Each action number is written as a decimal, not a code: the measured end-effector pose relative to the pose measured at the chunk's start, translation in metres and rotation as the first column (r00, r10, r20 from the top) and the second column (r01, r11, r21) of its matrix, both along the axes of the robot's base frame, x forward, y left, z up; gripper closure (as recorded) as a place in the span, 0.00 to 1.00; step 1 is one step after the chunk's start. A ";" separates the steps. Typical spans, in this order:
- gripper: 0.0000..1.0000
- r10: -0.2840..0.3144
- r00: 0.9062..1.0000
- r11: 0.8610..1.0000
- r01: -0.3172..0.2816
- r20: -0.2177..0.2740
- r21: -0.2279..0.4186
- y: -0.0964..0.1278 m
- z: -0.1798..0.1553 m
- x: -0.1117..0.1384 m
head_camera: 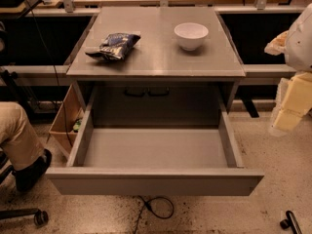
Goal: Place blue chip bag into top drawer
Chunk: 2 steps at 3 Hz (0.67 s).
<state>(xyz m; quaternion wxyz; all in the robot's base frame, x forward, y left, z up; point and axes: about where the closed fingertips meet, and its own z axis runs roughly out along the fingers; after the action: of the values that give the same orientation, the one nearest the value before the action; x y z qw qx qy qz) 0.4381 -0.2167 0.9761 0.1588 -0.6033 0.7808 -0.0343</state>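
So the blue chip bag (113, 46) sits near the worktop's (161, 60) left edge, long axis roughly left-right. The gripper (291, 104) hangs past the right front corner, well apart; it's open. The top drawer (156, 182) is pulled out under the front edge.

Entry: legible text. You had none to read. The blue chip bag (115, 45) on the grey cabinet top (161, 60) bore white and black markings, too small to make out. The gripper (288, 115) hung at the right edge, beside the top drawer (155, 181).
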 end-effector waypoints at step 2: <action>0.00 0.001 0.999 0.999 -0.003 0.034 0.049 0.017 -0.001 0.018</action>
<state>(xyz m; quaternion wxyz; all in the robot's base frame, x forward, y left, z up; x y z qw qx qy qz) 0.4560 -0.2000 0.9750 0.1869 -0.5993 0.7780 -0.0254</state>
